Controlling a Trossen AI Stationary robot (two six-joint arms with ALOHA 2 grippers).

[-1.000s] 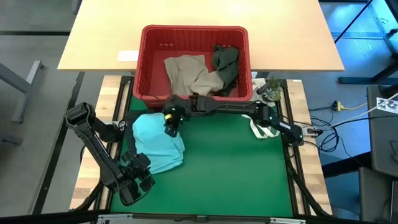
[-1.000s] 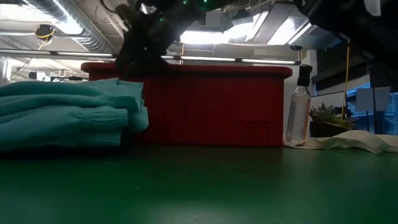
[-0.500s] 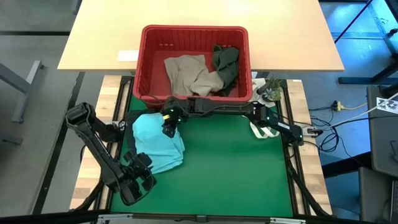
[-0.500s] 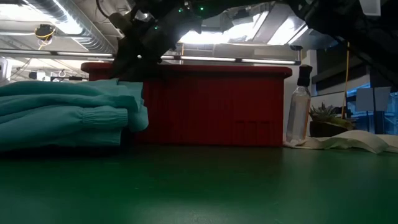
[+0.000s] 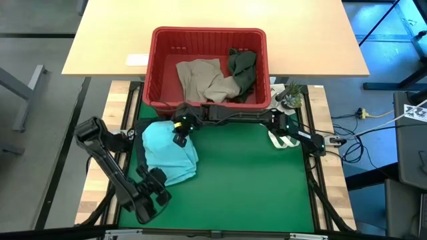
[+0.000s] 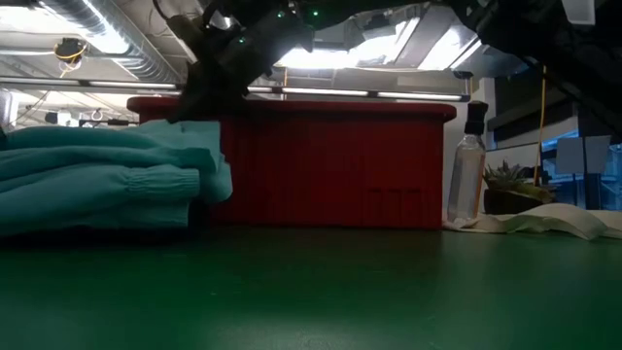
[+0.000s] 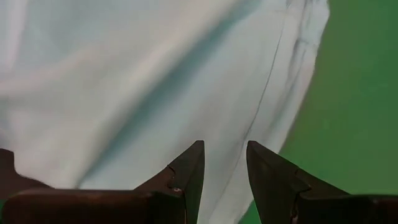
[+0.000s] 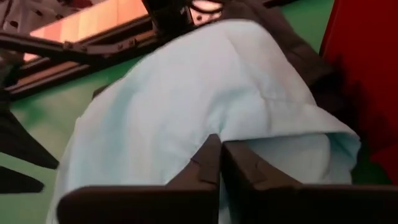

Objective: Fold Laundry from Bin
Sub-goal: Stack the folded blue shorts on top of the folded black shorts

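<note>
High view — right hand (image 5: 179, 138) shut, empty, over teal garment (image 5: 167, 155); left hand (image 5: 158, 189) parted — empty.

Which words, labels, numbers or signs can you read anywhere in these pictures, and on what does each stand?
None can be read.
White paper on the wooden table beside the bin: any print is too small to read.
Black-and-white patterned marker at the right edge: a pattern, not text.
Spray bottle: no legible label.

green mat (image 5: 253, 180) open, bin (image 5: 208, 37) blocking behind
</note>
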